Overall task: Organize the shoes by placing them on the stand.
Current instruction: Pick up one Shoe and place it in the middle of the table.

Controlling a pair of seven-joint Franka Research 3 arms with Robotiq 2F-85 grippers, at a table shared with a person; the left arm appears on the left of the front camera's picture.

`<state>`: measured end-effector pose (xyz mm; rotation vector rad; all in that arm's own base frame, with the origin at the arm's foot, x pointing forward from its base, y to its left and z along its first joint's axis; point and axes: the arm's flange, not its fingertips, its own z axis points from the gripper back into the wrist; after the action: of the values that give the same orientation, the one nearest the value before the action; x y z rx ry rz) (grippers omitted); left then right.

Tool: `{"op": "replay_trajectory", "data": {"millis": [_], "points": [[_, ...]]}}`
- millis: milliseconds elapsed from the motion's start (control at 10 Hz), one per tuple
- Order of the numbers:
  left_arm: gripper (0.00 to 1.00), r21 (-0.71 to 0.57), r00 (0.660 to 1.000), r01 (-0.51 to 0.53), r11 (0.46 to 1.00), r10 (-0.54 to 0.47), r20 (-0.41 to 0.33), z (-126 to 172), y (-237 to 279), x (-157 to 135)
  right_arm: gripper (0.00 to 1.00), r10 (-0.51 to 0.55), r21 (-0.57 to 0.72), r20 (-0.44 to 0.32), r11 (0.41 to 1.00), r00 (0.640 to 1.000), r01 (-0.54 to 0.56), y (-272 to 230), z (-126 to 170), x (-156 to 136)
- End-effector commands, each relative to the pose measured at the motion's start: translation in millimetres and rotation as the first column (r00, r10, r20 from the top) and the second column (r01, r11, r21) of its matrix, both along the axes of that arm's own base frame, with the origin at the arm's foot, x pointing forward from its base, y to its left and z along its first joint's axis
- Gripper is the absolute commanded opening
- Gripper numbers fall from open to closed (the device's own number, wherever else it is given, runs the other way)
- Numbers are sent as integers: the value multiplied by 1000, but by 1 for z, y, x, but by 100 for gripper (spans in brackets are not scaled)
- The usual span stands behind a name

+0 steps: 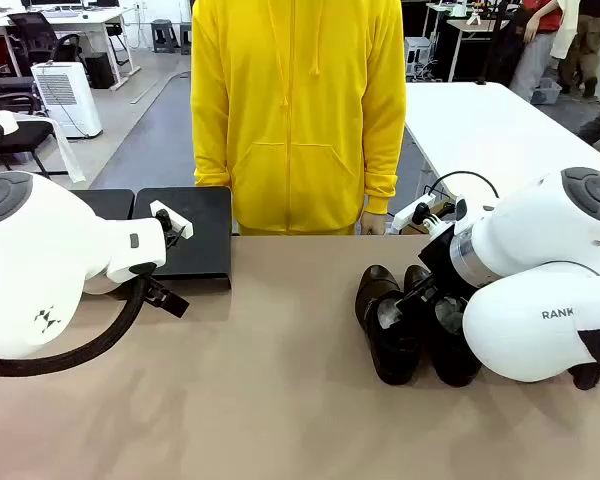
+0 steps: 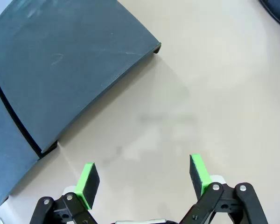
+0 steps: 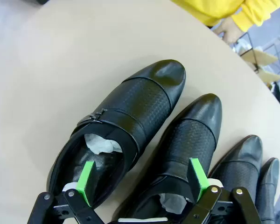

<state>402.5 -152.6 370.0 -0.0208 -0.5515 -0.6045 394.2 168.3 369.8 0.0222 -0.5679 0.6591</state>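
The pale table [image 1: 280, 400] is taking up the lower half of the front view, and a person in a yellow hooded top [image 1: 298, 110] is standing at its far edge, at twelve o'clock, with one hand [image 1: 372, 222] hanging down by the table's rim. The left arm [image 1: 40, 260] is bulking in from nine o'clock and the right arm [image 1: 540, 290] from three o'clock.

The stand [image 1: 200, 250] is lying flat on the table at about ten o'clock, its left panel partly hidden behind the left arm. In the left wrist view the stand [image 2: 60, 60] is filling the ten o'clock corner, with the seam between its two panels showing, and no shoe is sitting on the part in sight.

The shoes [image 1: 385, 330] are lying side by side on the table at about four o'clock, well apart from the stand and just under the right arm. The right wrist view is showing four of them in a row (the fourth only as a sliver at the edge), with toes pointing toward one o'clock and crumpled paper showing in the nearest two [image 3: 126, 121].

The left gripper [image 2: 142, 168] is hanging over bare table just beside the stand's corner, jaws spread wide and gripping nothing. The right gripper [image 3: 141, 170] is hovering over the heel ends of the two nearest shoes, jaws likewise spread wide and not closed on either; whether its pads [image 3: 86, 179] are touching leather, I cannot tell.
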Motion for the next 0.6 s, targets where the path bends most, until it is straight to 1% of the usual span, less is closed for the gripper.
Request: {"op": "replay_trajectory", "data": {"millis": [0,500], "points": [[100,0,1000,0,1000,0,0,0,0,0,100,0,0,1,1000,1000,0,0,0,0],[100,0,1000,0,1000,0,0,0,0,0,100,0,0,1,1000,1000,0,0,0,0]]}}
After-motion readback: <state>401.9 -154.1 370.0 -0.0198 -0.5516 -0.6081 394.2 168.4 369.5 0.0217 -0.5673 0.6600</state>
